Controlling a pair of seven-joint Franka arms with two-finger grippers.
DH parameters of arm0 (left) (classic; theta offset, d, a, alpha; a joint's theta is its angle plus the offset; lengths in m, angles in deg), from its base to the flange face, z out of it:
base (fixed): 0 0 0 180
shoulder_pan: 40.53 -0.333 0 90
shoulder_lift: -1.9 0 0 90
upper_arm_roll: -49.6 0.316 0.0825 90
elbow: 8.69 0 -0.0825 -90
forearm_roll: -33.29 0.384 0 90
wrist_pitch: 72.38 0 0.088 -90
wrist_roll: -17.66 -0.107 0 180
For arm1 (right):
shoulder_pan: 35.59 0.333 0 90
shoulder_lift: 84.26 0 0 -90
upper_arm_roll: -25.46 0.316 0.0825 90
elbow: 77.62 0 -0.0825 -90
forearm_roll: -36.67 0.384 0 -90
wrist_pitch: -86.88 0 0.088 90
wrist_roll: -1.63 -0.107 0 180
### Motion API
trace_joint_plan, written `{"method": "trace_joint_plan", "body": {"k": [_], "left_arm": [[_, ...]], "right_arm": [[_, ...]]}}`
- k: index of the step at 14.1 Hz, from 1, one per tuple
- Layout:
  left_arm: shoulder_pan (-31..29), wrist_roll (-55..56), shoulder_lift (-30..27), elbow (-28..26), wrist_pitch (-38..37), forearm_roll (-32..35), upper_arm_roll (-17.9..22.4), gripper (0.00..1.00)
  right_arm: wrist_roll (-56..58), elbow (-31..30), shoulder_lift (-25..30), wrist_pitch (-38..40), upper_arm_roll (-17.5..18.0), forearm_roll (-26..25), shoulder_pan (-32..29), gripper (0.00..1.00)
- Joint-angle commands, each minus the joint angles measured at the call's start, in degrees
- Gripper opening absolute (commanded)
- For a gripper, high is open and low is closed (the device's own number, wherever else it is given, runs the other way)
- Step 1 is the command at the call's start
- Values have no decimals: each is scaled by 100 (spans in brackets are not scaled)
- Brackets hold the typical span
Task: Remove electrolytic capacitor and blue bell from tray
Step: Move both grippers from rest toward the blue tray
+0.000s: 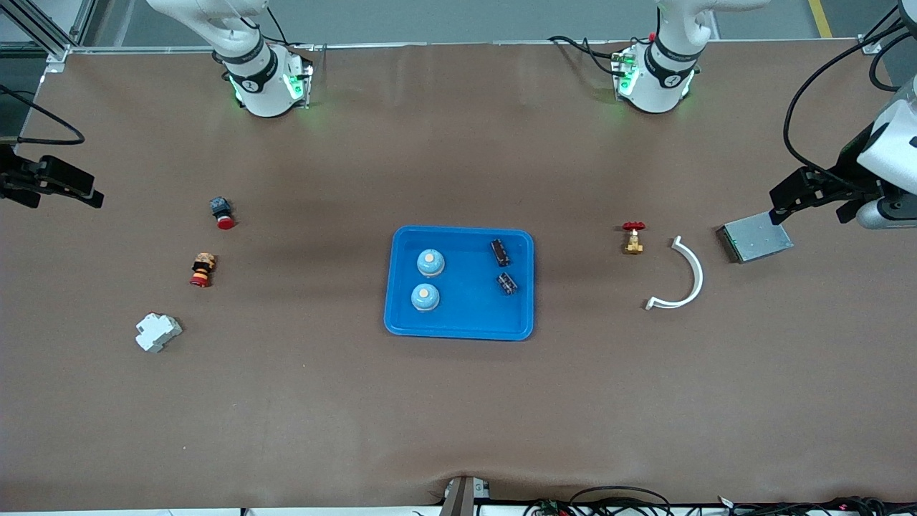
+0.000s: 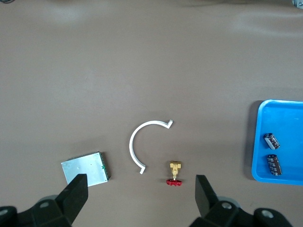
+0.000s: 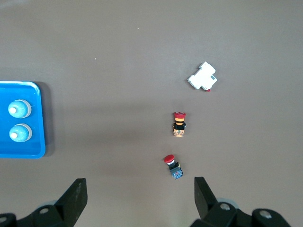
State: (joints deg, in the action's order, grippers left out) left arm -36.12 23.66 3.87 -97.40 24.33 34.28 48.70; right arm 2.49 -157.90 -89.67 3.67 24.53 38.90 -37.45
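A blue tray (image 1: pixel 466 308) lies mid-table. Two light-blue bells (image 1: pixel 430 263) (image 1: pixel 425 297) stand in its half toward the right arm's end. Two dark capacitors (image 1: pixel 499 252) (image 1: pixel 507 282) lie in its half toward the left arm's end. My left gripper (image 1: pixel 779 204) is open and empty above a grey metal box (image 1: pixel 756 240). My right gripper (image 1: pixel 68 192) is open and empty above bare table at the right arm's end. The left wrist view shows its gripper (image 2: pixel 141 189), the tray (image 2: pixel 284 118) and capacitors (image 2: pixel 271 141). The right wrist view shows its gripper (image 3: pixel 139 191), the tray (image 3: pixel 35 94) and bells (image 3: pixel 20 109).
Toward the left arm's end lie a brass valve with a red handle (image 1: pixel 633 238) and a white curved piece (image 1: pixel 684 276). Toward the right arm's end lie two red push buttons (image 1: pixel 222 212) (image 1: pixel 203 269) and a white block (image 1: pixel 158 332).
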Motion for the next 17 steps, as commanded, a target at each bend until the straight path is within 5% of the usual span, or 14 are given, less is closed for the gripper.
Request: {"method": "trace_joint_plan", "body": {"k": [1, 17], "left_arm": [[-19, -72, -30, 56, -100, -20, -7, 100], [139, 42, 40, 39, -100, -12, -112, 100]], "right_arm": [[-33, -145, 163, -29, 75, 94, -113, 100], [-33, -163, 163, -20, 75, 94, -148, 100]]}}
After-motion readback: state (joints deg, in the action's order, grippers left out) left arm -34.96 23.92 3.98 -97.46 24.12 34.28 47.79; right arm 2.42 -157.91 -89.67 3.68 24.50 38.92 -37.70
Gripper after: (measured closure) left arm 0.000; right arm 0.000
